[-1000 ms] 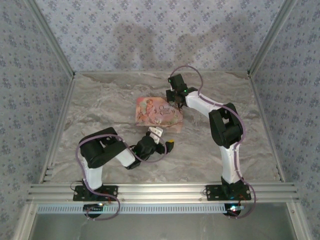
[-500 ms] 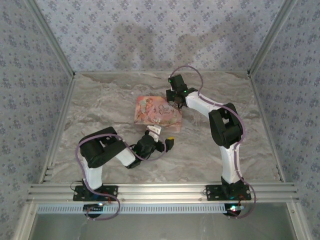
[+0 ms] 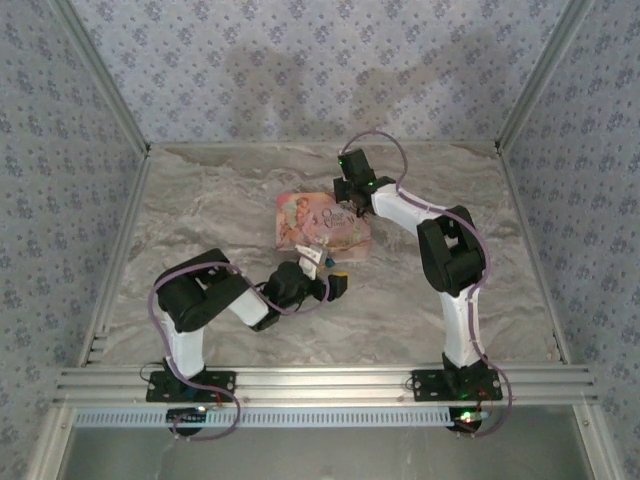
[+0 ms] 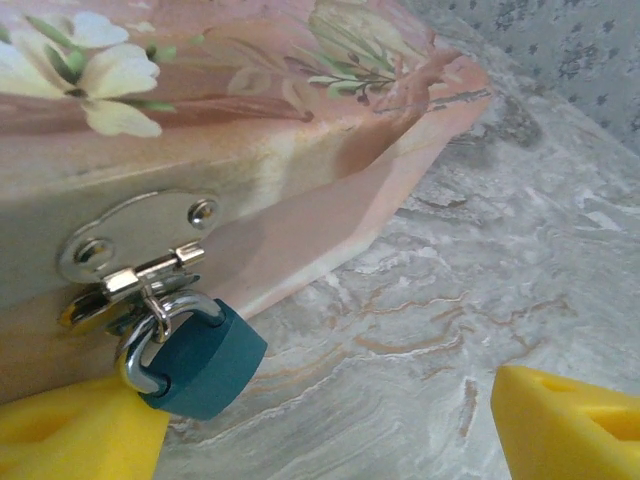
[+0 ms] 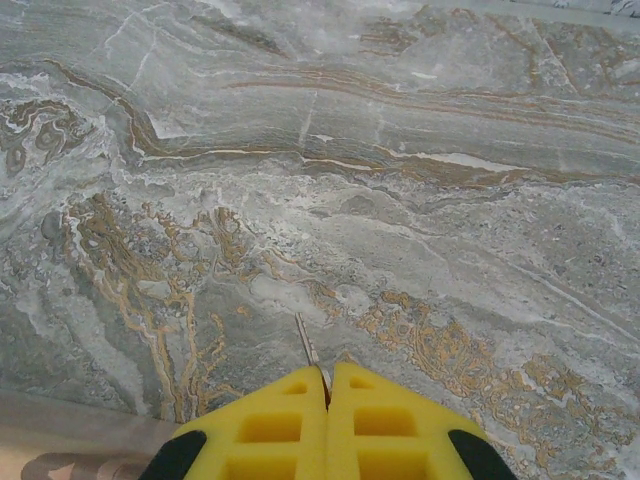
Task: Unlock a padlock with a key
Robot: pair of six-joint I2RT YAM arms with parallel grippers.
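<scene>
Teal padlock (image 4: 205,360) hangs from the hasp (image 4: 130,265); left jaws, spread wide, bracket it for bracing; right jaws clamp the key (image 5: 307,345) for insertion.

Padlock (image 4: 205,362) corner — in front of the yellow finger (image 4: 70,437); box (image 4: 250,130) cropped top-left.

Grey-and-tan marbled counter (image 3: 200,200), pink floral-printed box (image 3: 300,225) lying flat near its middle, silver hasp plate (image 4: 140,235) on the box's side, blue-patterned wallpapered walls (image 3: 300,60), aluminium rail (image 3: 320,380) along the near edge
</scene>
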